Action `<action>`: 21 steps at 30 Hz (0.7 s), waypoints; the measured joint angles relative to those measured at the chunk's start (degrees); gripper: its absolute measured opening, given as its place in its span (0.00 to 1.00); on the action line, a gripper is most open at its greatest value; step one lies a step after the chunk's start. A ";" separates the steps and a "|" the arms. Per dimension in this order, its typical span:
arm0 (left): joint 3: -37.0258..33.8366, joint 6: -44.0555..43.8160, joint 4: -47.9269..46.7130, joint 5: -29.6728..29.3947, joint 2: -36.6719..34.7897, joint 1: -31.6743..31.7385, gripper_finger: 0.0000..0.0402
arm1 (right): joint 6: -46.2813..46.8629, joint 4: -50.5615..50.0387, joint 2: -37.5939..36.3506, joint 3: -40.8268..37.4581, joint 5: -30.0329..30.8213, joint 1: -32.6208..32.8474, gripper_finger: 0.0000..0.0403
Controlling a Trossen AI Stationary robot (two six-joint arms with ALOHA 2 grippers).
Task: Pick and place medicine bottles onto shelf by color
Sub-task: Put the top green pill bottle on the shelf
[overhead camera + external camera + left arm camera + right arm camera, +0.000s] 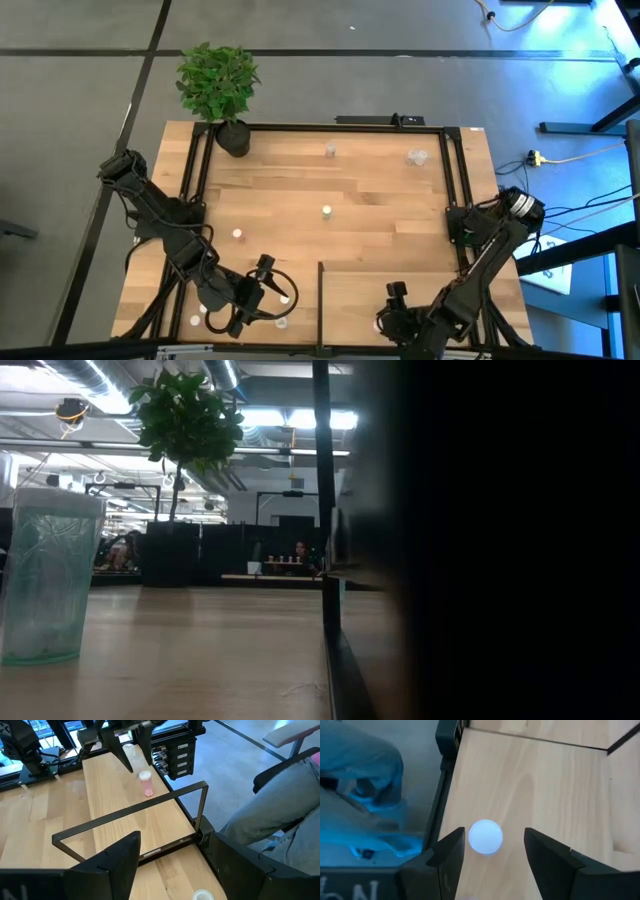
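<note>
An open-plan lab or office workspace: exposed ceiling ducts (90, 380), grey floor (80, 100) with trailing cables (580, 155), and a black-framed wooden bench (330, 190).

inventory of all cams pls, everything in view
table: one, planked wood, black frame around it
shelf: one, pale wood, black edge, near-right part of the table
pink bottle: one, white cap, upright on the shelf between the right end effector's fingers
translucent bottles: three, clear grey, far side of the table
white-capped bottles: about five, scattered mid and near-left
plant: one, green, black pot, far-left corner
person: one, jeans, seated beside the shelf
left end effector: open, near-left, holding nothing
right end effector: open, astride the pink bottle
</note>
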 joint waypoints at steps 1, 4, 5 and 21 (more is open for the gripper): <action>0.00 -0.01 0.02 0.01 0.00 0.00 0.58 | 0.55 -0.21 -0.65 -0.02 0.45 -0.01 0.51; 0.00 -0.02 0.00 0.01 0.00 0.00 0.58 | 2.38 -0.35 -2.59 -0.01 2.69 -0.22 0.51; 0.00 -0.02 0.03 0.01 0.00 0.01 0.58 | 2.82 -0.32 -3.36 -0.02 3.48 -0.38 0.51; 0.00 -0.02 0.02 0.01 0.00 -0.01 0.58 | -17.35 -1.55 -10.32 0.04 -1.60 -20.38 0.48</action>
